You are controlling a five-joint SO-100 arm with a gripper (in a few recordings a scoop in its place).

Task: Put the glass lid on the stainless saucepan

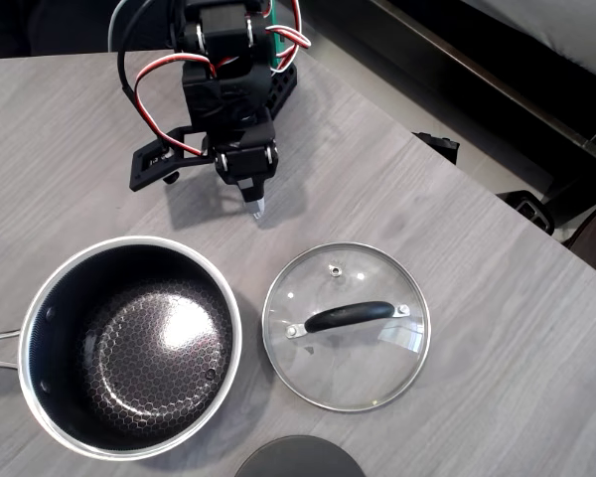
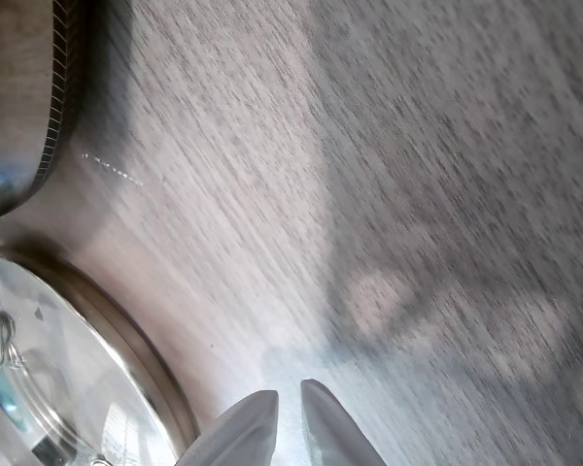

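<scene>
Overhead view: saucepan (image 1: 129,348) at near left on the table (image 1: 497,328), lid (image 1: 346,326) just right of it, flat on the table, apart from the pan. Gripper (image 1: 259,209) farther back, between the two, above bare table. Disc (image 1: 298,459) at near edge, between pan and lid.

Wrist view: lid (image 2: 68,369) lower left, pan (image 2: 19,97) upper left.

Tabletop (image 1: 497,298): grey wood-grain surface, right corner cut diagonally in overhead view, dark floor beyond. Stainless saucepan (image 1: 129,348) stands lower left, dark honeycomb interior up, steel handle pointing off left edge. Glass lid (image 1: 346,326) lies flat just right of saucepan, narrow gap between, black bar handle up. Dark grey disc (image 1: 300,459) at bottom edge, partly cut off. Robot base (image 1: 228,89) sits at top centre. Wrist view: blurred tabletop grain (image 2: 369,194), lid rim (image 2: 126,340), saucepan wall (image 2: 19,97).
</scene>
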